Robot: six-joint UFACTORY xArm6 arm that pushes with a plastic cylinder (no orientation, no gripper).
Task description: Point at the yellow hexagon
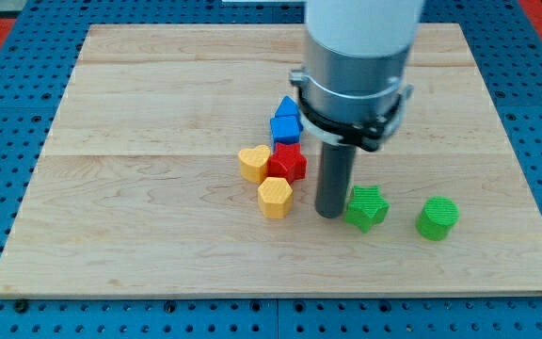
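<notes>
The yellow hexagon (275, 197) lies on the wooden board (139, 141), a little below the middle. My tip (329, 214) rests on the board just to the right of it, with a small gap between them. A yellow heart (254, 162) lies up and left of the hexagon. A red star (288, 162) sits right above the hexagon, next to the heart. A green star (366, 207) sits right beside my tip on its right.
Two blue blocks (286, 121), a cube and a triangle behind it, lie above the red star. A green cylinder-like block (438, 217) lies at the right of the green star. The arm's wide grey body (356, 66) hangs over the board's upper middle.
</notes>
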